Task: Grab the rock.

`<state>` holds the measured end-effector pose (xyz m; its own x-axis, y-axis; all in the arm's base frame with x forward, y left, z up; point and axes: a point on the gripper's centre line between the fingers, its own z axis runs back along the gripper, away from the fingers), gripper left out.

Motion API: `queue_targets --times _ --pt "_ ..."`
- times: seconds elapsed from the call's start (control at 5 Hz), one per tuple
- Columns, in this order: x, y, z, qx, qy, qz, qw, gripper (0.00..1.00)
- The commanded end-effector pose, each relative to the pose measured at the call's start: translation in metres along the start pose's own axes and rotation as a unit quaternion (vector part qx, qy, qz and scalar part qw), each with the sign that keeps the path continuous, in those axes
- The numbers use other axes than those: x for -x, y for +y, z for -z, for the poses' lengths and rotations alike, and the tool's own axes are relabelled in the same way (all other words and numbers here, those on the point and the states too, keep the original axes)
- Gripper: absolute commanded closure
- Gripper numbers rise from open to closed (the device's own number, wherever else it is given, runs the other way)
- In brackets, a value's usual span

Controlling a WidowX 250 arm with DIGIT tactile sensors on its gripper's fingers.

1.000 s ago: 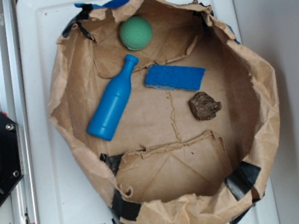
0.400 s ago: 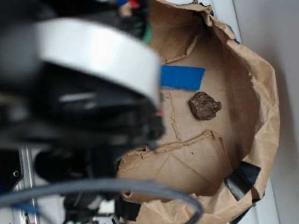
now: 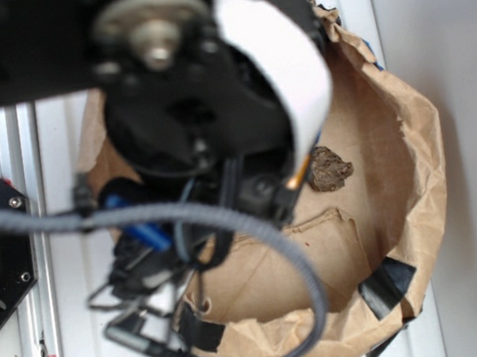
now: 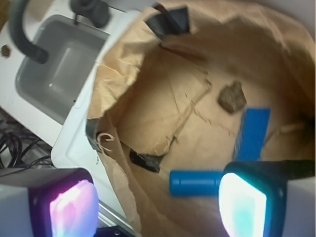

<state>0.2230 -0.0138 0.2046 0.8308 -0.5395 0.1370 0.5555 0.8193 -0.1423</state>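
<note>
The robot arm (image 3: pixel 204 105) has swung further in over the paper bag (image 3: pixel 417 158) since a moment ago. A second back it was already over the bag's 9 o'clock side; now its blurred black and white body fills the bag's centre and the 9 to 12 o'clock part. The blue sponge, showing just before, is now hidden there, and the arm's white band reaches to just beside the rock (image 3: pixel 330 168) on its 9 o'clock side.
</note>
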Motion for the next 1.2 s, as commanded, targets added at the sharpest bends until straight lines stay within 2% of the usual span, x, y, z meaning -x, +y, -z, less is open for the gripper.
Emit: queue_targets --times 0.0,0.4,0.6,0.8,1.0 --pt "-0.001 -0.005 -0.008 -0.014 -0.017 0.001 1.0 0.0" --pt "-0.005 0.044 0.05 -0.053 0.004 0.01 0.999 0.0" --pt "-0.01 0.065 0.07 -0.052 0.011 0.018 0.998 0.0" --pt "-0.016 0.07 0.086 -0.049 0.016 0.026 0.998 0.0" --pt "-0.021 0.053 0.107 -0.066 0.009 0.047 0.997 0.0"
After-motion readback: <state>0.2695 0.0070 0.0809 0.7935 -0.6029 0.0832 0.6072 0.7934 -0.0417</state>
